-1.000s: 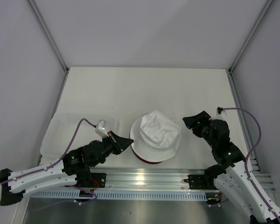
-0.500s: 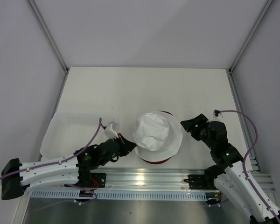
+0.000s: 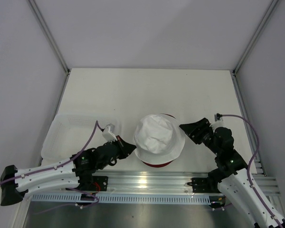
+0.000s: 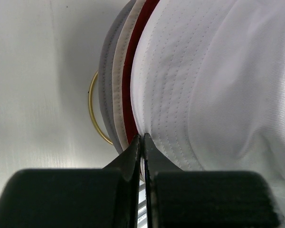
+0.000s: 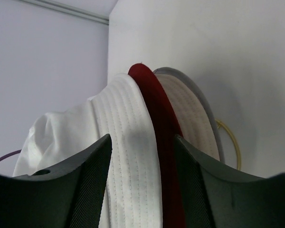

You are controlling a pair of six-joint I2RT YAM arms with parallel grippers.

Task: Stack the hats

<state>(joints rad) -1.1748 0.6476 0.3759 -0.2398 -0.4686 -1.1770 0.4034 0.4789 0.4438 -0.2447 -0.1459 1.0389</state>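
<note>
Arms (image 3: pixel 47 173) lean inward: left fingers (image 4: pixel 131 159) together at white hat (image 3: pixel 159 137) brim, right fingers (image 5: pixel 85 183) apart astride it.

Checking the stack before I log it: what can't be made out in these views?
- Beige hat: top view, covered by the white hat; wrist views show only its brim edge.
- Yellow ring: both wrist views, mostly under the beige hat; what it is, unclear.
- Left gripper: shut at the brims; left wrist view cannot show whether cloth is pinched.
</note>
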